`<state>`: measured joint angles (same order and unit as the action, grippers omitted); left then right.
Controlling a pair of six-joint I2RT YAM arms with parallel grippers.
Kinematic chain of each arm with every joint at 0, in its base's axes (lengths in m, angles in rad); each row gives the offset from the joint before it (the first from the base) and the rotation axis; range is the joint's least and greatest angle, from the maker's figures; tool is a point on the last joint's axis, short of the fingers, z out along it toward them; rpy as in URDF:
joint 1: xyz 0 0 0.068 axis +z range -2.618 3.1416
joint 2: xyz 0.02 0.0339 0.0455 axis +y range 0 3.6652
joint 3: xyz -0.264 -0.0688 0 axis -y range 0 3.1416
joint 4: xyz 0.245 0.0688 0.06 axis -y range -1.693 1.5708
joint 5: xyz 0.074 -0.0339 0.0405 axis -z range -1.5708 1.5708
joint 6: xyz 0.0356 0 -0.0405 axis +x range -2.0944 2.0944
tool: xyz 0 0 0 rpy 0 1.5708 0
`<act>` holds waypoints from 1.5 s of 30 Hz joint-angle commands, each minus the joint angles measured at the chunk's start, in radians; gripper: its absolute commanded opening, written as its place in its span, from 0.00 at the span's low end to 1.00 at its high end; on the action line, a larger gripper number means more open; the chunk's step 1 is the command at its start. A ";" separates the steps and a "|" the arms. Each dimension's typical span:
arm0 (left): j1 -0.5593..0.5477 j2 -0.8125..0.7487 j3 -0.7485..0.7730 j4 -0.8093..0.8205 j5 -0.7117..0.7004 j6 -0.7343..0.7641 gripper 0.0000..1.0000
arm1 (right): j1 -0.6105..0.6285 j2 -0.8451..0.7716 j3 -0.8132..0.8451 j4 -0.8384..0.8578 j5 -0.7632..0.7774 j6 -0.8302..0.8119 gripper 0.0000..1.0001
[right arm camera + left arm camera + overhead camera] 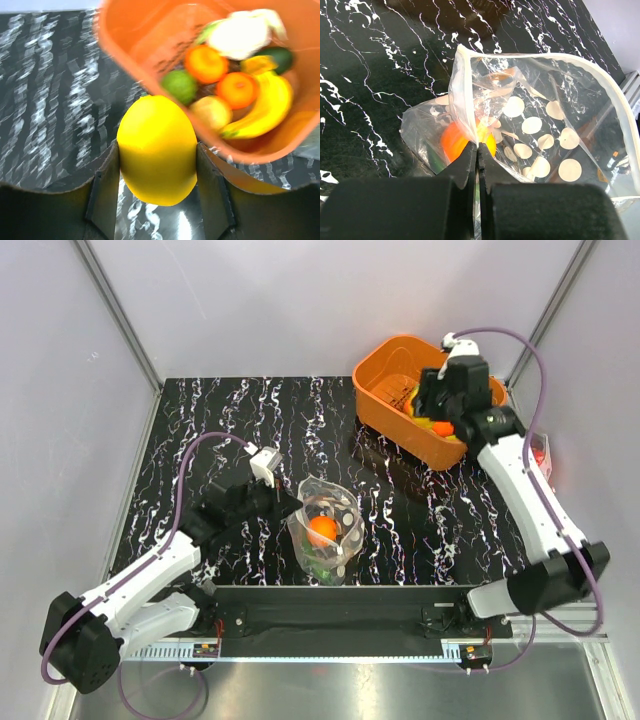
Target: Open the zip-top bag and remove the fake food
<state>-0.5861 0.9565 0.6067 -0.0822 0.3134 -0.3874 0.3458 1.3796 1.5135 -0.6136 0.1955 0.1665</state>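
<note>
The dotted clear zip-top bag (328, 525) lies near the table's front edge with its mouth open. It also shows in the left wrist view (545, 140). Inside it are an orange round fruit (321, 530) (454, 142) and a dark-green vegetable (436, 160). My left gripper (287, 506) (477, 147) is shut on the bag's near rim. My right gripper (441, 405) (156, 147) is shut on a yellow lemon-like fruit (157, 155) and holds it beside the rim of the orange bin (385, 405), above the table.
The orange bin (145, 35) at the back right holds several toy foods, among them a white cauliflower (241, 34), a banana (267, 112) and a lime (179, 86). A red item (541, 452) lies past the table's right edge.
</note>
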 commanded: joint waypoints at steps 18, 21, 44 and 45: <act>-0.004 -0.016 0.021 -0.014 -0.008 0.027 0.00 | -0.337 0.424 0.317 0.012 -0.019 -0.067 0.73; -0.004 -0.013 0.021 -0.014 -0.007 0.028 0.00 | -0.340 0.423 0.313 0.003 -0.015 -0.071 0.91; -0.004 -0.012 0.025 -0.019 -0.023 0.032 0.00 | 0.004 0.041 0.139 -0.075 -0.192 0.013 0.75; -0.004 -0.012 0.025 -0.019 -0.025 0.033 0.00 | 0.027 0.039 0.123 -0.072 -0.192 0.039 0.73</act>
<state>-0.5861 0.9543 0.6067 -0.1196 0.3046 -0.3717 0.3202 1.4220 1.6775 -0.6540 0.0410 0.1532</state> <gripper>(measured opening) 0.012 0.744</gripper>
